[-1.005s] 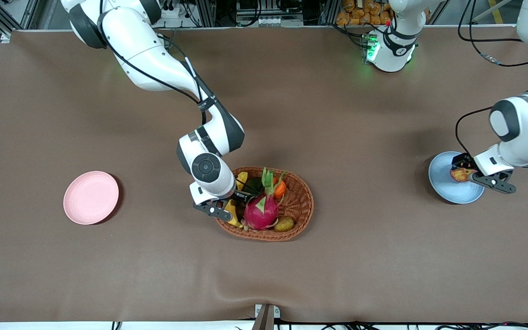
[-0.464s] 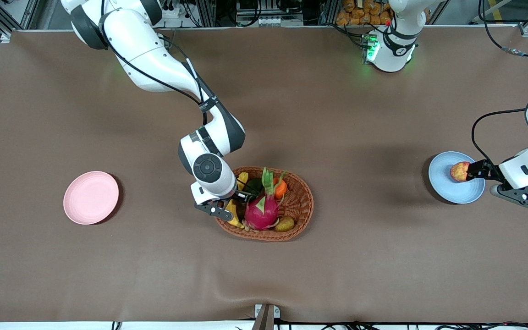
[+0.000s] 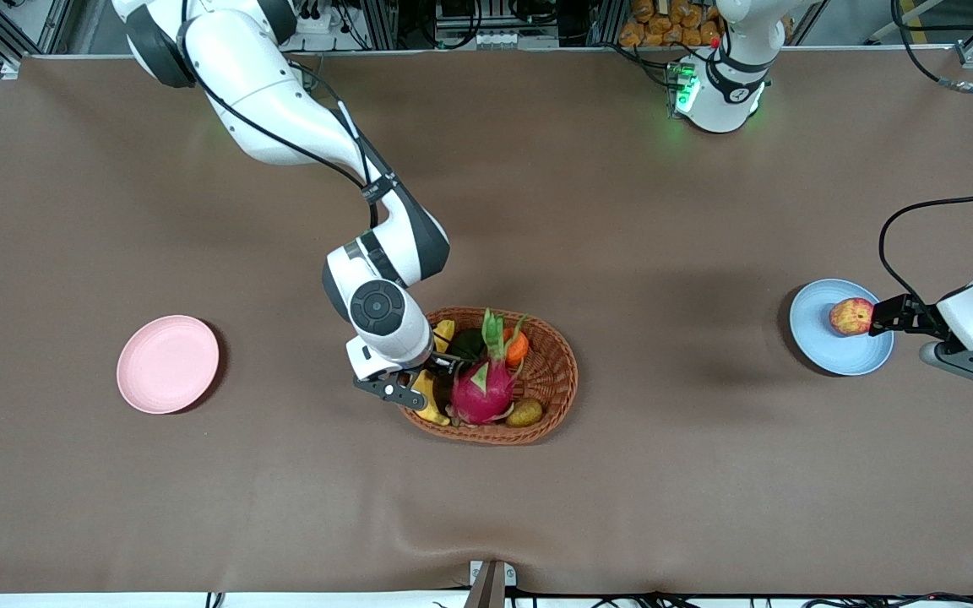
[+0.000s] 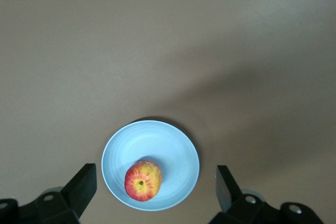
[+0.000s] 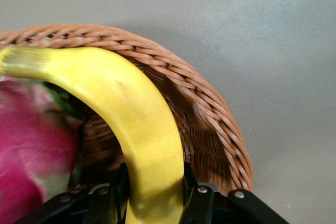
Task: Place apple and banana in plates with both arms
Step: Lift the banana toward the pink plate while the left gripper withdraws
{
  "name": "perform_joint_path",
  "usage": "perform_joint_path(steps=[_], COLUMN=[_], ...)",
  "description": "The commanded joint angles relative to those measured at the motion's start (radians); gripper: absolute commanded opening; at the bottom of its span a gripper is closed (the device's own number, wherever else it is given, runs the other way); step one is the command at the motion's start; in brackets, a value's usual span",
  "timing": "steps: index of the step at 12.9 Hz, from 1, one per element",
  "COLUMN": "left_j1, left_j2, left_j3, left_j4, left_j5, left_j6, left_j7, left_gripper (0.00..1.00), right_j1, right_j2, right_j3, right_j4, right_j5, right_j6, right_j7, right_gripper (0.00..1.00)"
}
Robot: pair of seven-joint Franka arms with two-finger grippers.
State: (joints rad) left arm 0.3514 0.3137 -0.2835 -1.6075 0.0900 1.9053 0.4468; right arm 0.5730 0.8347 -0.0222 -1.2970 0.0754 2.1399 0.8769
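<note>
The red and yellow apple (image 3: 850, 317) lies on the pale blue plate (image 3: 824, 346), also seen from the left wrist as the apple (image 4: 143, 181) on the plate (image 4: 173, 150). My left gripper (image 3: 885, 323) is open and empty, raised over the plate's edge toward the left arm's end of the table; in its own view the left gripper (image 4: 155, 174) has both fingers wide of the plate. My right gripper (image 3: 421, 380) is shut on the yellow banana (image 5: 136, 124), which still rests in the wicker basket (image 3: 556, 371). The pink plate (image 3: 168, 364) holds nothing.
In the basket with the banana are a magenta dragon fruit (image 3: 480, 390), an orange fruit (image 3: 518, 347), a dark green fruit (image 3: 468, 342) and a small brownish fruit (image 3: 524, 412). The basket's woven rim (image 5: 210, 124) curves close beside the right gripper.
My left gripper has drawn back from the apple toward the left arm's end, and the apple stays on the blue plate. My right gripper's jaws have closed on the banana.
</note>
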Motion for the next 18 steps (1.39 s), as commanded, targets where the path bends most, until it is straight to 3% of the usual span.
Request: perform_joint_path(steps=[1, 2, 4, 7, 9, 11, 13, 15, 18], left_j1=[-0.028, -0.073, -0.220, -0.296, -0.389, -0.404, -0.399, -0.396, -0.391], left_j2=[-0.040, -0.071, -0.132, -0.221, -0.286, -0.300, -0.387, -0.474, -0.414], left_j3=[-0.016, 0.000, 0.134, 0.217, 0.309, 0.326, 0.326, 0.323, 0.319], left_j4=[0.053, 0.054, 0.054, 0.054, 0.047, 0.043, -0.009, -0.083, 0.006], left_j5=[-0.013, -0.019, -0.026, -0.081, -0.114, -0.118, -0.116, -0.107, -0.050], left_j6=[-0.113, -0.133, -0.198, -0.262, -0.377, -0.393, -0.440, -0.440, -0.431], left_j7=[-0.069, -0.092, -0.132, -0.140, -0.146, -0.145, -0.161, -0.216, -0.233], left_gripper=[1.00, 1.00, 1.00, 1.00, 1.00, 1.00, 1.00, 1.00, 1.00], right_j1=[-0.004, -0.013, -0.059, -0.119, -0.188, -0.257, -0.344, -0.447, -0.600], right_j2=[-0.089, -0.110, -0.158, -0.228, -0.271, -0.334, -0.387, -0.396, -0.382], right_j3=[0.001, 0.001, 0.001, 0.001, 0.001, 0.001, 0.001, 0.001, 0.001], right_j4=[-0.008, -0.008, -0.010, -0.019, -0.034, -0.111, -0.212, -0.266, -0.324], right_j5=[-0.017, -0.017, -0.016, -0.016, -0.016, -0.016, -0.017, -0.017, -0.014], right_j6=[-0.084, -0.115, -0.178, -0.250, -0.276, -0.285, -0.259, -0.258, -0.232], right_j7=[-0.013, -0.033, -0.126, -0.212, -0.300, -0.453, -0.528, -0.645, -0.843], right_gripper=[0.28, 0.28, 0.28, 0.28, 0.28, 0.28, 0.17, 0.16, 0.10])
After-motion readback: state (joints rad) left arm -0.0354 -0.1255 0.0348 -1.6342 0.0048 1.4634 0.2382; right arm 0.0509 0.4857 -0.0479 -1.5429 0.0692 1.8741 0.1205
